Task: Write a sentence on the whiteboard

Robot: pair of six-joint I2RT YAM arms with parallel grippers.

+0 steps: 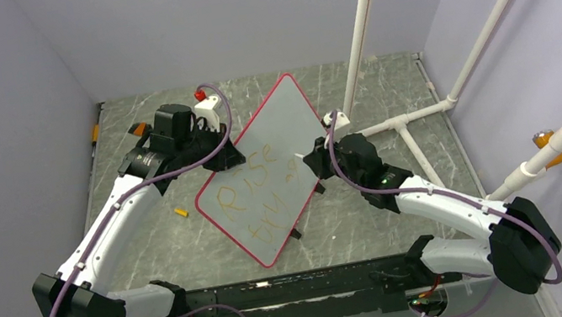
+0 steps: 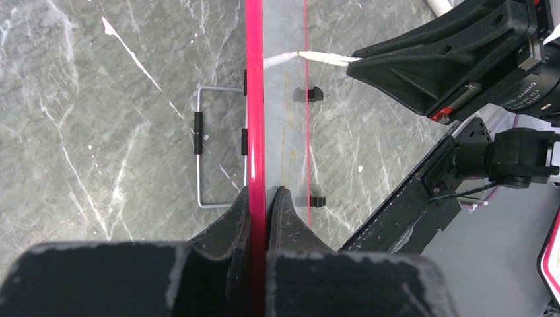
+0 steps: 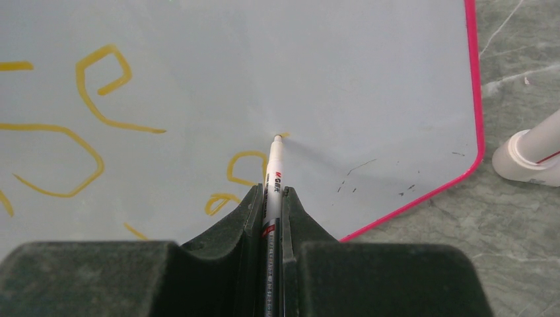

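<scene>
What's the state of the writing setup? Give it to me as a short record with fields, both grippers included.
whiteboard: red-rimmed, turned cornerwise on the grey table
left gripper: shut on the whiteboard's rim
right gripper: shut on the marker pen, its tip touching the board beside the nearest strokes
sentence: orange-yellow, two lines; the first reads "Rise", the second is unclear
loose item: small orange piece on the table, left of the board
</scene>
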